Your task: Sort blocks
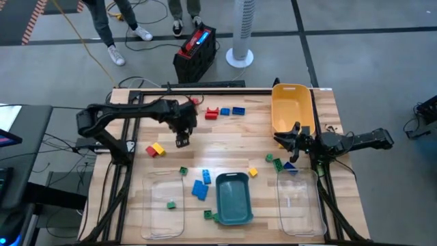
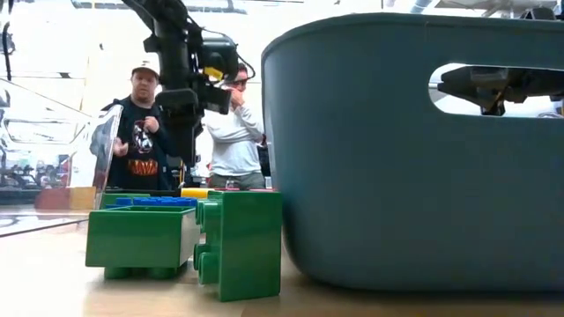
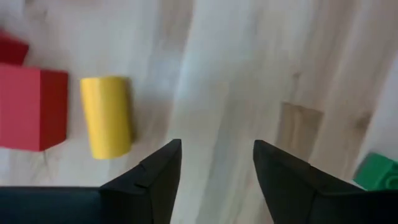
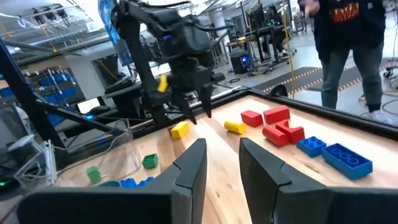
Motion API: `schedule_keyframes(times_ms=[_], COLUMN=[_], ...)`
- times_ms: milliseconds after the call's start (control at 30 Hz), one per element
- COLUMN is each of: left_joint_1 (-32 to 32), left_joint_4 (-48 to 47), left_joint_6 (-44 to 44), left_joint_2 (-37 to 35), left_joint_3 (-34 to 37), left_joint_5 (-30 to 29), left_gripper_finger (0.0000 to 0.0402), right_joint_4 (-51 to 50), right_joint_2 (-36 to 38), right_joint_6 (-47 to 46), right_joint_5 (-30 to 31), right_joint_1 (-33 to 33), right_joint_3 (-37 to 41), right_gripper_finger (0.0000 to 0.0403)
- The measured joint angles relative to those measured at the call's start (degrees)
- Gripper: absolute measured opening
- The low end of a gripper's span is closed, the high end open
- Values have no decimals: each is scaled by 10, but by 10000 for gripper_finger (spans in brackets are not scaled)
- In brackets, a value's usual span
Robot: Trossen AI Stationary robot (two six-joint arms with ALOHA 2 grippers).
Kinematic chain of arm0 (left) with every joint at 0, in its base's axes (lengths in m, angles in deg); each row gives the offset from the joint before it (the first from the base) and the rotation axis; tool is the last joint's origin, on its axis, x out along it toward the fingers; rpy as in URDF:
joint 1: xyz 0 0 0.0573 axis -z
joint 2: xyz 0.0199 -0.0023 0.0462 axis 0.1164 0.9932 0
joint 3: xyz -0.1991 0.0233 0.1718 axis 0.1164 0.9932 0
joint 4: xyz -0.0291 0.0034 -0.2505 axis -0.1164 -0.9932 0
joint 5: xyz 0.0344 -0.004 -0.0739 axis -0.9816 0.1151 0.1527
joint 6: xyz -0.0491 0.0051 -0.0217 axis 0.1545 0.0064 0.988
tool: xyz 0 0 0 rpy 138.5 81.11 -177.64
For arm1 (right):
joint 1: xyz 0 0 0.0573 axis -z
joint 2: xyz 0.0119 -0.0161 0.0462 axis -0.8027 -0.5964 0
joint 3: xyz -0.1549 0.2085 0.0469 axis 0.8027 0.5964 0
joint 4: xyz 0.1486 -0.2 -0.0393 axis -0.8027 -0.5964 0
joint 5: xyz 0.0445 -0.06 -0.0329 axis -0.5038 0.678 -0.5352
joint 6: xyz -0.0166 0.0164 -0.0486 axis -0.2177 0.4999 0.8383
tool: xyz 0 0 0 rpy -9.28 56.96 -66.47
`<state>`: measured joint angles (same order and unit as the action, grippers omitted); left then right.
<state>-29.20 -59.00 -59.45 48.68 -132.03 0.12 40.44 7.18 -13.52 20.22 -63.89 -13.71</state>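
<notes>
Approx 17 blocks (image 1: 200,190); 4 bins (image 1: 233,199), 2 people (image 2: 141,132).

The wooden desk (image 1: 225,140) carries a yellow bin (image 1: 292,106) at its right far end, a teal bin (image 1: 233,198) near the front middle, and two clear bins (image 1: 166,205), one on each side of the teal one. Loose blocks (image 1: 201,186) lie scattered on the wood: red and blue ones at the far edge, red and yellow at the left, blue and green near the teal bin.
</notes>
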Motion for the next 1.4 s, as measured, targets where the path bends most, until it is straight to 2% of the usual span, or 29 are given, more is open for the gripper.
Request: schedule_keyframes(times_ms=[200,333,433,633,833,1100,1400], left_joint_1=[-35,-36,-37,-51,-72,-76,-79], left_joint_4=[16,19,15,17,6,35,41], left_joint_6=[-13,-23,-31,-39,-49,-41,16], left_joint_2=[39,85,105,93,115,131,131], left_joint_3=[-15,-38,-48,-61,-48,-43,-33], left_joint_5=[1,-11,-34,-74,-56,-56,-59], left_gripper_finger=[252,267,267,262,261,259,226], right_joint_4=[16,24,35,52,62,66,79], right_joint_2=[0,0,0,0,-5,-72,-159], right_joint_6=[22,35,43,63,95,118,132], right_joint_5=[0,0,-1,-3,-3,-3,-3], right_joint_1=[0,-1,-5,-25,-58,-90,-89], right_joint_3=[0,0,0,0,-16,-48,-84], right_gripper_finger=[109,109,109,109,109,109,109])
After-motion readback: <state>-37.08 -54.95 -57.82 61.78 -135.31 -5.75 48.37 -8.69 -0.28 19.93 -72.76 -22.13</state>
